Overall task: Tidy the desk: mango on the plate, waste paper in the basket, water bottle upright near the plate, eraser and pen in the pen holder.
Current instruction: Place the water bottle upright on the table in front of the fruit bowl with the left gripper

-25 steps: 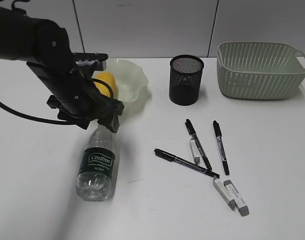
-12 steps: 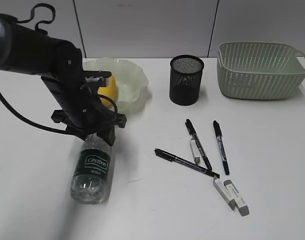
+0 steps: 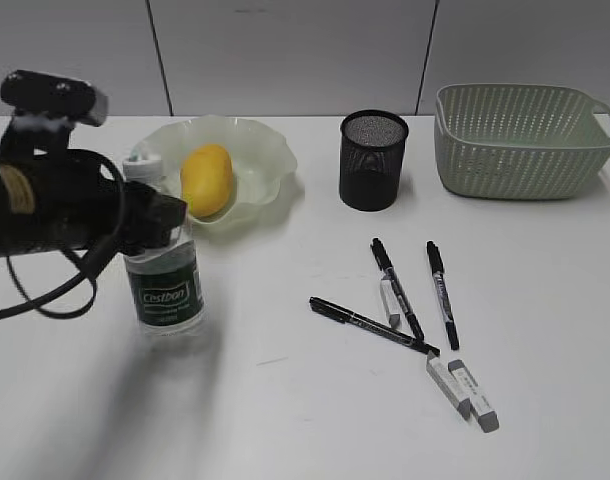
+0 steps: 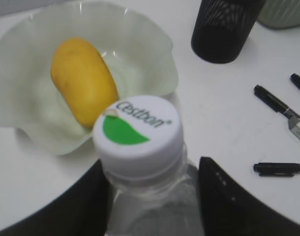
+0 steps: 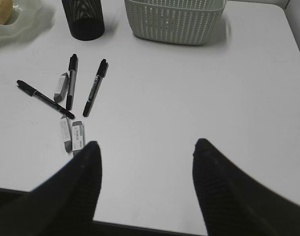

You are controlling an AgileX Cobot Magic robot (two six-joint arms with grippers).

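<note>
My left gripper (image 3: 163,218) is shut on the neck of the water bottle (image 3: 165,285). The bottle is upright, its base at the desk (image 3: 285,420), just left-front of the plate (image 3: 260,150). In the left wrist view the black fingers (image 4: 224,196) flank the bottle (image 4: 140,132) below its white cap. The mango (image 3: 206,179) lies on the plate. Three black pens (image 3: 397,290) and three erasers (image 3: 449,385) lie right of centre. The pen holder (image 3: 372,160) and basket (image 3: 525,140) stand at the back. My right gripper (image 5: 147,147) is open and empty over bare desk. No waste paper shows.
The left arm and its cable (image 3: 55,215) stretch in from the left edge. In the right wrist view the pens (image 5: 93,88) and erasers (image 5: 71,132) lie left-front of that gripper, and the desk's front edge (image 5: 140,227) runs close beneath it.
The bottle lay on its side a second ago, neck in my left gripper. The gripper has swung it upright, and the arm has moved left off the plate, uncovering the mango.
</note>
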